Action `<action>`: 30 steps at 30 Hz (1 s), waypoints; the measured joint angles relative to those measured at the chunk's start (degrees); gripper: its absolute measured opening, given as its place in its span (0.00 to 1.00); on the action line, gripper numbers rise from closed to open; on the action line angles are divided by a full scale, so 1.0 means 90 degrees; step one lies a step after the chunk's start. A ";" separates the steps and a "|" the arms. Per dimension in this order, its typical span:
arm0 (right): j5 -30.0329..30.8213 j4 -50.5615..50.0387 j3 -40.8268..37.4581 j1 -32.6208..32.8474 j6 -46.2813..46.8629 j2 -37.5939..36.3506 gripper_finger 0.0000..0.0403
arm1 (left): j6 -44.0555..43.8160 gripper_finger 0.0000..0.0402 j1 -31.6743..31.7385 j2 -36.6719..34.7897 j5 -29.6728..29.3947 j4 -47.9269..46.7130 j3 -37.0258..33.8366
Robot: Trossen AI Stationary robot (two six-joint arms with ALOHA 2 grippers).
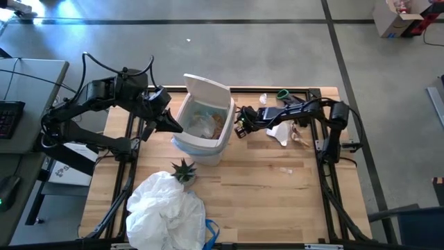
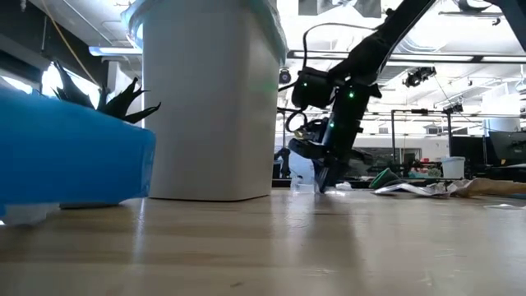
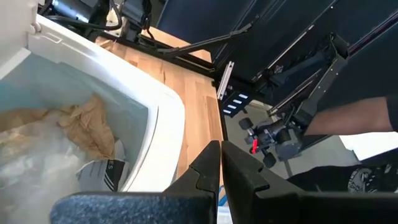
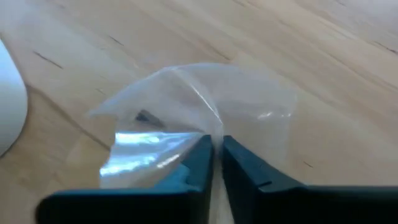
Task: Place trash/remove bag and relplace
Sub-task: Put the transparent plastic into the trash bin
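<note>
Clear crinkled plastic wrapper (image 4: 199, 118) nearest my right wrist camera, pinched in right gripper (image 4: 216, 155) on wooden table (image 1: 277, 187) beside white plastic bin (image 1: 203, 121). Bin holds crumpled brown paper (image 3: 87, 127) over light-blue liner bag (image 3: 118, 106). I see left gripper (image 3: 221, 163) closed, empty, at bin's rim. 1 green spiky potted plant (image 1: 184, 169).

The room is bright. In the high view, a blue-white glare shines on the floor (image 1: 83, 21) at about 11 o'clock. The table (image 1: 277, 187) is lit evenly, with only soft shadows under the arms. In the low view, bright ceiling lights (image 2: 493, 62) glow at about 2 o'clock, and the near blue thing (image 2: 66, 156) at 9 o'clock is blurry. The clear wrapper (image 4: 205, 112) in the right wrist view looks soft and shiny, with a white glint.
</note>
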 joint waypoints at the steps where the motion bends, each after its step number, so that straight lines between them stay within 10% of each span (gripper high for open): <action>1: -0.0025 -0.0014 0.0018 0.0006 -0.0042 0.0002 0.03 | 0.0024 0.00 0.0006 0.0000 0.0000 0.0000 0.0000; 30: 0.0456 -0.3961 0.2828 0.3272 0.1198 -0.3353 0.00 | 0.0668 0.00 0.0358 -0.0041 -0.0190 0.0014 0.0000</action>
